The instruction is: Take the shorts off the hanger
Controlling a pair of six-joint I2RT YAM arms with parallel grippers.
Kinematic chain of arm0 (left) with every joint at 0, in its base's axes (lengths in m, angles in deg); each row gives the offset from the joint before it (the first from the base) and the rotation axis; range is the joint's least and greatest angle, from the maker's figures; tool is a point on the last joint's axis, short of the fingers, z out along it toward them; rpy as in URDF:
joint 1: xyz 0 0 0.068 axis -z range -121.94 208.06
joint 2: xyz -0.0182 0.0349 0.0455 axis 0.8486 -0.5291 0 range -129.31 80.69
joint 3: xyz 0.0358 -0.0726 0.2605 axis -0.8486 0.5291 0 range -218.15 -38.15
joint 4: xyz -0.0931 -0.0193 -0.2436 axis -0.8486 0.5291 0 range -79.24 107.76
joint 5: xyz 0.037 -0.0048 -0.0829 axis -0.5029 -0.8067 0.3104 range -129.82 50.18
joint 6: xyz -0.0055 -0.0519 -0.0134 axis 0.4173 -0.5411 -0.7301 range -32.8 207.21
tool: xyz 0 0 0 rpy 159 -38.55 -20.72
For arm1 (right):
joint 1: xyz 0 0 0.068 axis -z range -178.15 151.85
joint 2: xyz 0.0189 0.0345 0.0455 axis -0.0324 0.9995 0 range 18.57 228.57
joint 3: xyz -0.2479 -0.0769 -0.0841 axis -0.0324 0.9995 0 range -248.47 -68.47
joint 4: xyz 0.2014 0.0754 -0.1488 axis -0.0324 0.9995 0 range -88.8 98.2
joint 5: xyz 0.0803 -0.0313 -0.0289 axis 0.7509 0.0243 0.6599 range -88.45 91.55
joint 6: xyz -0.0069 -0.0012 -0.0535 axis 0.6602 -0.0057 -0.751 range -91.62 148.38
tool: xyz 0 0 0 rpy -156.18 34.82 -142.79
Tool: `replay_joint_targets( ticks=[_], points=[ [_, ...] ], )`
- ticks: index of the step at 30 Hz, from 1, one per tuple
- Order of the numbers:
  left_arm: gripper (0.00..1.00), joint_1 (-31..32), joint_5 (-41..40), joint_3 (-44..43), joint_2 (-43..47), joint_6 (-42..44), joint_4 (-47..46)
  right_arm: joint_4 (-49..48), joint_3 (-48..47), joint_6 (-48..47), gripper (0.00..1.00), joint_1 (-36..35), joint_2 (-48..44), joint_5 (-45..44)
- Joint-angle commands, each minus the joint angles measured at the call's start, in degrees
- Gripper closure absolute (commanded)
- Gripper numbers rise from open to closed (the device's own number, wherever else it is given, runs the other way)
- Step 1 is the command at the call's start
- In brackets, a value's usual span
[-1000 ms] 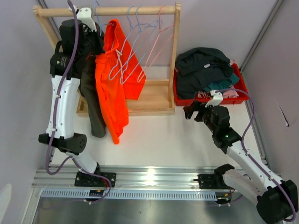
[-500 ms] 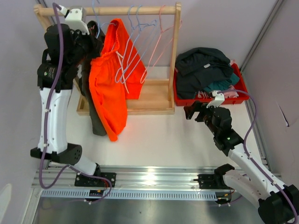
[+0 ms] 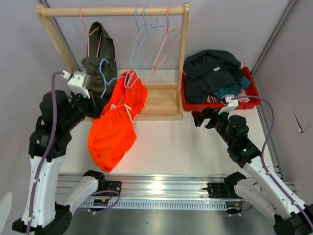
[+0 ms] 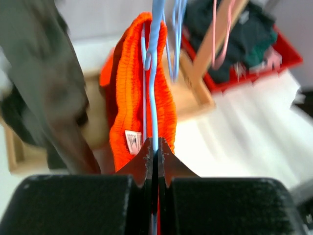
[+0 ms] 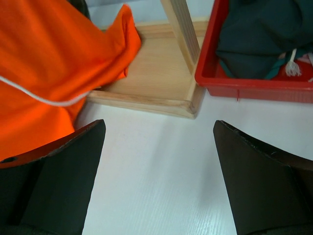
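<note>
My left gripper (image 3: pixel 101 104) is shut on the wire of a blue hanger (image 4: pixel 154 88) that carries the bright orange shorts (image 3: pixel 115 128). The hanger is off the rail and held low in front of the wooden rack (image 3: pixel 161 103); the shorts hang above the table. In the left wrist view the orange shorts (image 4: pixel 128 103) hang just ahead of the closed fingertips (image 4: pixel 146 149). The olive-green shorts (image 3: pixel 100 55) hang on a pink hanger on the rail. Navy, teal and pink shorts lie piled in the red bin (image 3: pixel 250 78). My right gripper (image 3: pixel 203 117) is open and empty over the table (image 5: pixel 159 125).
Several empty blue and pink hangers (image 3: pixel 149 29) hang from the rail (image 3: pixel 117 11). The rack's wooden base tray (image 5: pixel 161 73) lies between the orange shorts and the red bin (image 5: pixel 230 85). Grey walls stand on both sides.
My left arm has pulled the blue hanger with the orange shorts off the rail, down and toward the front. The olive shorts now show on the rail. The right arm has barely moved.
</note>
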Motion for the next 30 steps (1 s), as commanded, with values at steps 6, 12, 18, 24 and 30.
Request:
replay_joint_targets(
  ticks=[6, 12, 18, 24, 30],
  points=[
    [1.00, 2.67, 7.60, 19.00, 13.19, -2.00, 2.39, -1.26, -6.87, -0.42, 0.01, -0.68, -6.37, 16.04],
    [1.00, 11.63, 16.72, 19.98, 16.55, -3.23, 5.82, 2.51, -14.43, -0.85, 0.01, -0.95, -5.24, 30.71],
    [1.00, 16.11, 19.48, 4.99, 13.74, -2.96, 8.82, 8.65, -21.64, -5.15, 0.01, -1.03, -4.09, 33.20],
    [1.00, 16.83, 22.38, -4.28, 8.99, -3.76, 6.88, 11.66, -24.81, -7.97, 0.01, -1.03, -2.07, 32.14],
    [1.00, 16.83, 24.75, -7.10, 7.93, -5.16, 5.04, 6.39, -23.15, -7.18, 0.01, -1.12, 1.27, 32.67]
  ],
)
